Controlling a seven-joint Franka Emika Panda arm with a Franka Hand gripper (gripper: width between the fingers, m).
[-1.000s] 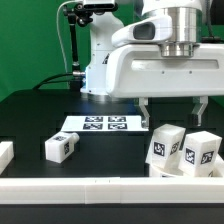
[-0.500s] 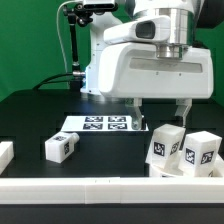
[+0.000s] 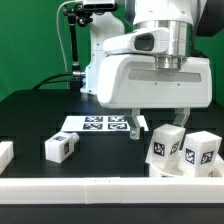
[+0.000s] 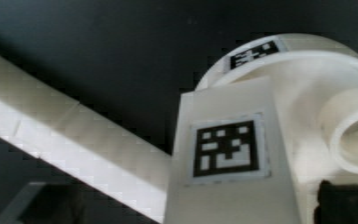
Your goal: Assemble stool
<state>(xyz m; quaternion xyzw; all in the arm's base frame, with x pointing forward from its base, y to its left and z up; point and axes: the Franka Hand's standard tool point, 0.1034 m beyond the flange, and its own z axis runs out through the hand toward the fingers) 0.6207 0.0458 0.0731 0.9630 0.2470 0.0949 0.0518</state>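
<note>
Two white blocky stool legs [image 3: 167,148] [image 3: 199,152] with black-and-white tags stand together at the exterior view's right. My gripper [image 3: 157,122] hangs open just above and behind them, nothing between its fingers [image 3: 133,125]. In the wrist view one leg [image 4: 229,150] fills the middle, tag facing the camera, with a round hollow socket beside it. Behind it curves a rounded white tagged part [image 4: 265,60], seemingly the seat. The open gripper [image 4: 185,210] shows only as dark finger edges on either side of the leg. A third leg [image 3: 62,147] lies alone at the left.
The marker board [image 3: 100,123] lies flat behind the legs. A long white rail [image 3: 110,185] runs along the front edge and shows as a diagonal band [image 4: 51,110] in the wrist view. Another white piece [image 3: 5,152] sits at the far left edge.
The gripper has moved toward the exterior view's left and come lower, closer to the two legs. Its jaws have stayed open. The parts have not moved.
</note>
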